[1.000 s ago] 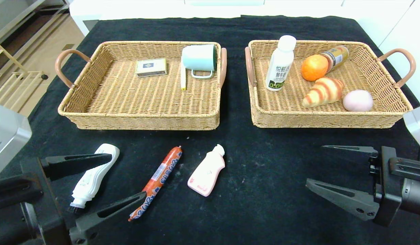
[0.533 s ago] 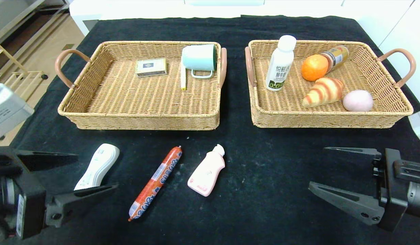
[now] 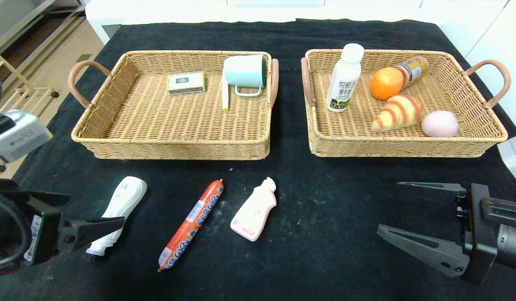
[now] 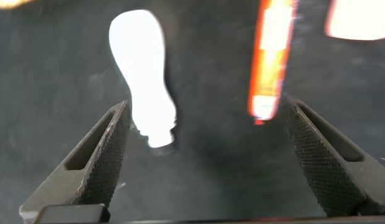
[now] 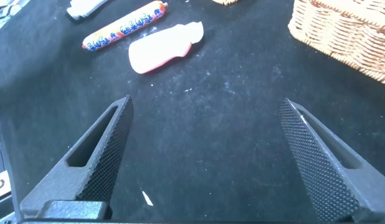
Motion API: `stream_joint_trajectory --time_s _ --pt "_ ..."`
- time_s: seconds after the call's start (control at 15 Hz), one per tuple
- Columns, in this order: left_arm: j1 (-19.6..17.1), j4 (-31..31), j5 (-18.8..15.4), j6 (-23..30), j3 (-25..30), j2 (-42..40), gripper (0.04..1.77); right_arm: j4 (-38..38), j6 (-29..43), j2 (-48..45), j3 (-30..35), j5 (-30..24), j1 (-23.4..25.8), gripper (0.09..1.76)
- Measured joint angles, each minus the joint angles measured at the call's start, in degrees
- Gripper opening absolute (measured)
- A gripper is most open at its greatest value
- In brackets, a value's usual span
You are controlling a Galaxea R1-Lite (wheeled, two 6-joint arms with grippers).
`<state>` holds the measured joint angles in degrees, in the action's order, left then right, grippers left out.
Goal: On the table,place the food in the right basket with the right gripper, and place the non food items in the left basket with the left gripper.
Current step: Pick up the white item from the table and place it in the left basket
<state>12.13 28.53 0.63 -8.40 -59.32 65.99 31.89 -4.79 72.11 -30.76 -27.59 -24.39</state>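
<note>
Left gripper low at the near left edge of the table, jaws spread wide and holding nothing, one finger lying just beside the brush end of the white brush. In the left wrist view, same gripper splayed over the black cloth, brush and sausage both ahead between the fingertips, neither touched.

Beyond it, left basket with a small box, a thin white stick and a pale green mug tipped on its side (handle toward the near edge).

On the black tablecloth in front of the baskets: white brush, then orange sausage lying on a slant, then a pink bottle on its side, cap toward the baskets. All three apart from one another.

Farther right, right basket containing an upright white milk bottle, an orange, a brown jar lying just behind the orange, a croissant and a pink egg-shaped item.

Right gripper at the near right, also fully spread and empty, well apart from the pink bottle. From the right wrist view, gripper over bare cloth, pink bottle and sausage ahead, a corner of the right basket off to one side.
</note>
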Motion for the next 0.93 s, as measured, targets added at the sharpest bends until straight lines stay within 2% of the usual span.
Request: stream_joint_trajectory --time_s 0.2,0.53,0.73,0.93 --pt "-4.75 -0.02 -0.85 -0.48 0.28 3.91 1.72 -0.02 -0.02 0.22 0.00 -0.02 0.00 1.71" --pt "-9.11 -1.38 -1.21 -0.57 0.43 10.03 1.72 0.00 -0.02 0.61 0.09 -0.02 0.00 1.71" --pt "-10.42 -3.34 -2.61 -0.57 0.83 12.51 1.72 -0.02 -0.05 0.90 0.15 -0.02 -0.07 1.71" --pt "-10.73 -3.47 -2.61 -0.33 0.98 14.38 1.72 0.05 -0.05 1.46 0.17 0.06 -0.11 1.71"
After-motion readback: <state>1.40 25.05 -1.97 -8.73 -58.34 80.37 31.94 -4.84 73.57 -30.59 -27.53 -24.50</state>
